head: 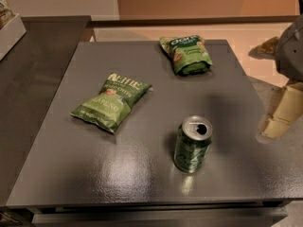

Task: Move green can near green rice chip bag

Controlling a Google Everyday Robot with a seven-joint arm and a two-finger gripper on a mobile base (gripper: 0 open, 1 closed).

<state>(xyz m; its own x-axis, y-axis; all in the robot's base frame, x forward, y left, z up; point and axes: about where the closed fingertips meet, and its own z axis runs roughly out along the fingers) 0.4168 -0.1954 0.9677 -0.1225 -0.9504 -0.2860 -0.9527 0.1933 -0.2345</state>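
Note:
The green can [192, 144] stands upright on the dark grey table [142, 174], toward the front and right of centre. Its silver top is opened. The green rice chip bag [186, 54], dark green with white lettering, lies at the far edge of the table, well behind the can. My gripper [283, 110] hangs at the right edge of the view, above the table's right side, to the right of the can and apart from it. It holds nothing that I can see.
A larger, lighter green chip bag [112, 101] lies left of centre, left of and behind the can. A second dark counter [33, 56] adjoins the table on the left, with a white box [9, 30] at its far left.

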